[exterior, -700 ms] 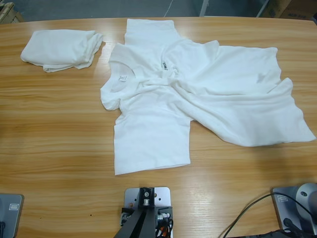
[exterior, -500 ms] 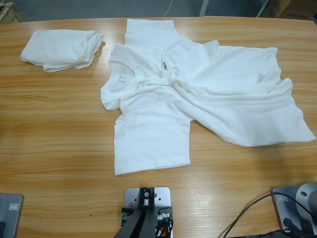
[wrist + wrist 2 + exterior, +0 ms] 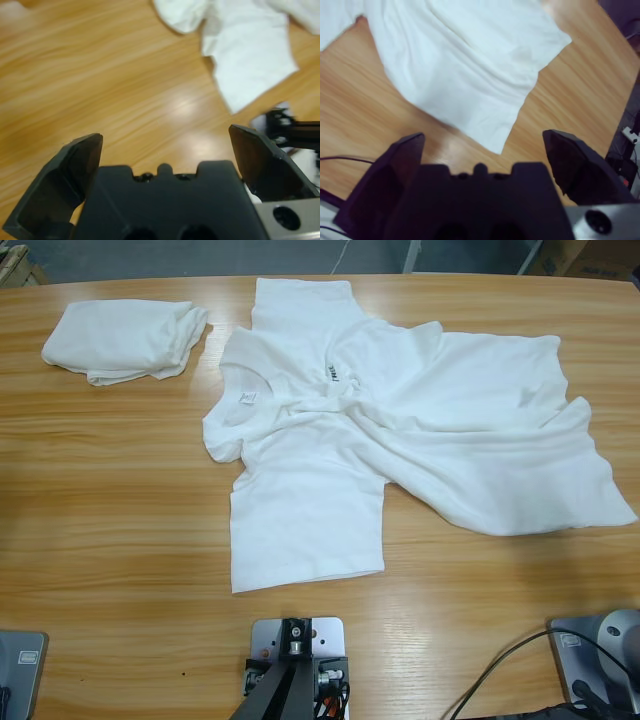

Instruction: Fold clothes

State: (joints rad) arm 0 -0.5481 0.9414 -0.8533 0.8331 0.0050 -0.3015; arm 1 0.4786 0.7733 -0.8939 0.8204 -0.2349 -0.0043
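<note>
1. Currently, no arm shows in the high view; the surface (image 3: 110, 500) carries two garments, and the large T-shirt (image 3: 400, 430) serves as landmark.
2. Left of the landmark, near the far edge and well apart from it, lies the small T-shirt (image 3: 122, 338), already a compact bundle. Judgement: this item needs no further work.
3. The left claw (image 3: 165, 150) hangs released above bare wood, nothing between its jaws. In the left wrist view, the landmark's near flap (image 3: 250, 55) lies ahead and to the right.
4. The large T-shirt lies crumpled and not yet folded. Its white neck label (image 3: 246, 397) and black chest lettering (image 3: 331, 374) face up on its left half. A narrow panel (image 3: 305, 510) runs toward the near edge; the wide body spreads rightward to a hem corner (image 3: 625, 512).
5. The right claw (image 3: 482, 150) hovers released above a pointed corner of the shirt (image 3: 470, 65), apart from the cloth.
6. Step in hand, as judged: approach and spread the landmark flat.
   - Pinch a single layer at an outer corner, not a bunched ridge.
   - Draw the two claws apart until the diagonal creases across the middle are gone.
   - Keep the cloth low on the surface so it slides without lifting.
   - Avoid dragging the shirt toward the small T-shirt.
</note>
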